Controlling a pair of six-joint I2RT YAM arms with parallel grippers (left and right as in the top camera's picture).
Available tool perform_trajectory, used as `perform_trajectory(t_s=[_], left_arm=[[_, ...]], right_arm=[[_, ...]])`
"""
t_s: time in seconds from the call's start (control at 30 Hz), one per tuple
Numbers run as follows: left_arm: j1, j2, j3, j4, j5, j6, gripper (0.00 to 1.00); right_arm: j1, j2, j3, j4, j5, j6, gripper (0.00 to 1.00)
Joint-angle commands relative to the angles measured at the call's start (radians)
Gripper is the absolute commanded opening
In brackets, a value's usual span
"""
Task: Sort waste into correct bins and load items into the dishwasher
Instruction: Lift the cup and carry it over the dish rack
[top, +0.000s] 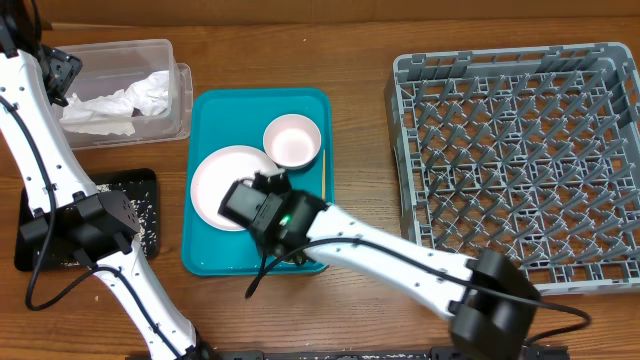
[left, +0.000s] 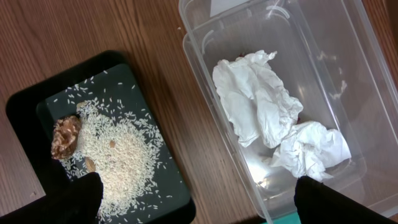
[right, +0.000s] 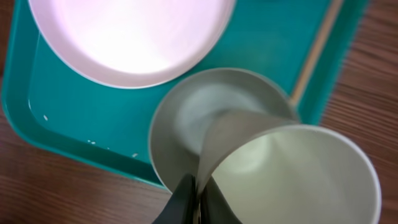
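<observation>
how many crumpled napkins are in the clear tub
2. In the tub, the large napkin lies near the middle; the small napkin touches it, nearer one end. Others could be hidden underneath.

The table (top: 360, 60) is streaky brown wood; at its right edge the dish rack (top: 505, 58) is grey with a criss-cross lattice, and mid-table the serving tray (top: 215, 255) is teal, with a white plate (top: 215, 180), a white bowl (top: 292, 140) tinged pink inside, a pale tan chopstick (top: 323, 170), an off-white cup (right: 298, 174) and a grey steel-sided bowl (right: 165, 143). At the far left corner the clear tub (top: 183, 100) holds white napkins (left: 258, 99); by the left edge the black tray (left: 124, 68) is speckled with white rice (left: 118, 155) and brown bits (left: 65, 137).
</observation>
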Motion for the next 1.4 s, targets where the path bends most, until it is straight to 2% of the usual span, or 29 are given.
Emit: perform_trajectory(t_s=[0.0, 0.13, 0.27, 0.33, 0.37, 0.4, 0.5, 0.53, 0.6, 0.73, 0.97, 1.2, 1.37], left_arm=[[-0.002, -0.024, 0.018, -0.002, -0.018, -0.017, 1.0], [-0.002, -0.024, 0.018, -0.002, -0.017, -0.017, 1.0], [-0.002, -0.024, 0.018, -0.002, -0.017, -0.017, 1.0], [-0.002, -0.024, 0.018, -0.002, -0.018, -0.017, 1.0], [-0.002, -0.024, 0.018, -0.002, -0.017, -0.017, 1.0], [-0.002, -0.024, 0.018, -0.002, -0.018, -0.017, 1.0], [-0.002, -0.024, 0.018, -0.002, -0.017, -0.017, 1.0], [-0.002, -0.024, 0.018, -0.002, -0.018, -0.017, 1.0], [-0.002, -0.024, 0.018, -0.002, -0.018, -0.017, 1.0], [-0.002, -0.024, 0.018, -0.002, -0.018, -0.017, 1.0], [-0.002, -0.024, 0.018, -0.002, -0.018, -0.017, 1.0], [-0.002, -0.024, 0.018, -0.002, -0.017, -0.017, 1.0], [-0.002, -0.024, 0.018, -0.002, -0.017, -0.017, 1.0]], right_arm=[[-0.085, -0.143, 0.129, -0.097, 0.093, 0.005, 0.04], [-0.243, -0.245, 0.162, -0.152, 0.119, -0.044, 0.04], [-0.511, -0.328, 0.162, -0.127, -0.085, -0.192, 0.04], [-0.665, -0.342, 0.162, -0.099, -0.257, -0.274, 0.04], [-0.799, -0.342, 0.161, -0.073, -0.444, -0.362, 0.04], [-0.873, -0.336, 0.159, -0.057, -0.562, -0.412, 0.04], [-1.091, -0.307, 0.137, 0.014, -0.908, -0.481, 0.04], [-1.178, -0.28, 0.118, 0.068, -1.08, -0.508, 0.04], [-1.254, -0.243, 0.091, 0.129, -1.233, -0.531, 0.04], [-1.329, -0.147, 0.063, 0.173, -1.302, -0.531, 0.04], [-1.34, 0.021, 0.011, 0.189, -1.392, -0.531, 0.04], [-1.342, 0.122, -0.005, 0.032, -1.406, -0.55, 0.04], [-1.369, 0.122, -0.029, 0.012, -1.383, -0.557, 0.04]])
